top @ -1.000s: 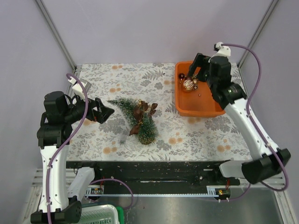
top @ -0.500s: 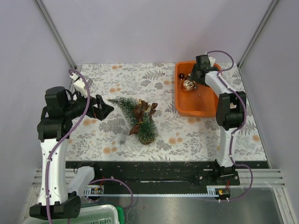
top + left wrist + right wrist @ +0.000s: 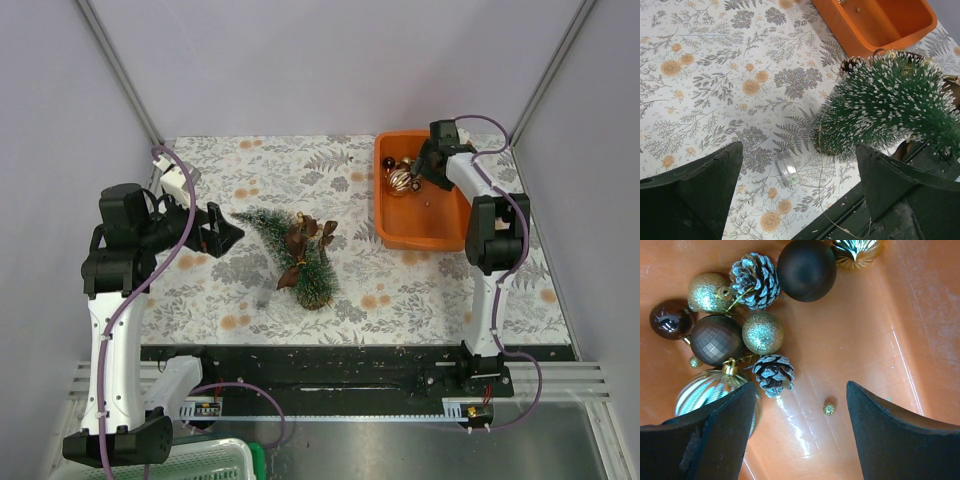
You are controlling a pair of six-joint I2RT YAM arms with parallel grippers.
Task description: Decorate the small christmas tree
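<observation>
Standing with its top bent over, the small christmas tree (image 3: 270, 230) points at the wide-open left pincer (image 3: 228, 235). The right pincer (image 3: 800, 386) hangs spread over baubles (image 3: 763, 333) in the orange tray (image 3: 865, 315)

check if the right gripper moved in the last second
Yes: the right gripper edged nearer the ornaments inside the orange tray while its arm folded inward.

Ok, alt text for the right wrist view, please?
The open right gripper hangs over the orange tray, which holds gold glitter balls, dark brown baubles, two frosted pine cones and a tiny gold bead.
</observation>
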